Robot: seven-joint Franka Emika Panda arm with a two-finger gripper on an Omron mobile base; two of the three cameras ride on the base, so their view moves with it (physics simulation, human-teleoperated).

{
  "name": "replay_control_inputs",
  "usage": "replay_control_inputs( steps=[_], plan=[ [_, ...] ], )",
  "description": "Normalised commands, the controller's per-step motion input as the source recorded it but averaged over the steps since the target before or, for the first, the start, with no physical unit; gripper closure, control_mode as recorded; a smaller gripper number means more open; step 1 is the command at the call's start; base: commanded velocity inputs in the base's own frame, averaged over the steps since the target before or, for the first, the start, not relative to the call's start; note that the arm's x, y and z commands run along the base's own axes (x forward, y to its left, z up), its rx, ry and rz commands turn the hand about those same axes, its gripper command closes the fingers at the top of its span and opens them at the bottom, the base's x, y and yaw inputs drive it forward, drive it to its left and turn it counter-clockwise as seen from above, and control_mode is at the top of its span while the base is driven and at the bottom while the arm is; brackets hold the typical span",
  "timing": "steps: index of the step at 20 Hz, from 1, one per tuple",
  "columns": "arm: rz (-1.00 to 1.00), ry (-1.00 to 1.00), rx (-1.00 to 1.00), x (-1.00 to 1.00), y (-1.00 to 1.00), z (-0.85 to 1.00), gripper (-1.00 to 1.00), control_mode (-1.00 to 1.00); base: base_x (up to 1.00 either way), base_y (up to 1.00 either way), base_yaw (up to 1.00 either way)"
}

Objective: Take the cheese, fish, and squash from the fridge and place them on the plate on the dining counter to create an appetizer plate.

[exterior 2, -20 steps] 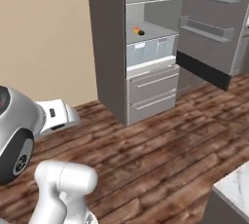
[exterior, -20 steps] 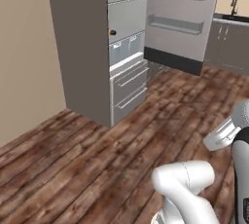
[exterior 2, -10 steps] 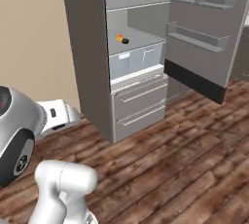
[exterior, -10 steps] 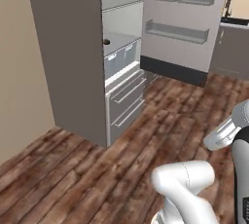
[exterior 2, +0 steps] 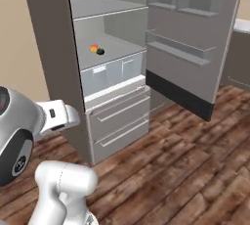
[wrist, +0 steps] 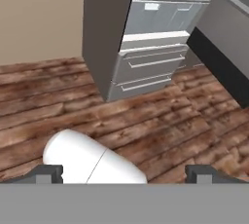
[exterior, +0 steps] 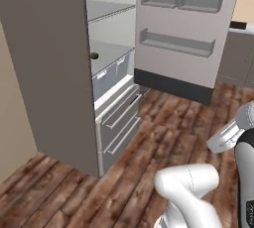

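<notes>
Over the last second the whole picture has slid and grown in both base views: the base has driven closer, and the things themselves have not moved. The tall grey cabinet-like fridge, which sat farther off and higher in the frame a moment ago, now stands near and large on the left, its door swung open to the right. On its pale grey middle shelf lie the small yellow-orange wedge of cheese and, touching or just beside it, the small dark green round squash; the left base view catches the squash as a dark spot at the shelf edge. The slim black fish I cannot make out. In the hand view the two dark fingertips of the jaws stand wide apart and empty, above the brown plank floor. By my judgement the approach is nearly finished and nothing has been picked yet; reaching for the shelf comes next.
</notes>
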Motion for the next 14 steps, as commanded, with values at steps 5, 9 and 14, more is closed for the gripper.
replay_control_inputs(
  steps=[5, 9, 14],
  plan=[
    [0.00, 0.00, 0.00, 0.00, 0.00, 0.00, -1.00, 1.00, 1.00, -0.40, -0.05],
    [0.00, 0.00, 0.00, 0.00, 0.00, 0.00, -1.00, 1.00, 1.00, -0.26, 0.12],
    [0.00, 0.00, 0.00, 0.00, 0.00, 0.00, -1.00, 1.00, 0.99, -0.02, 0.33]
  ],
)
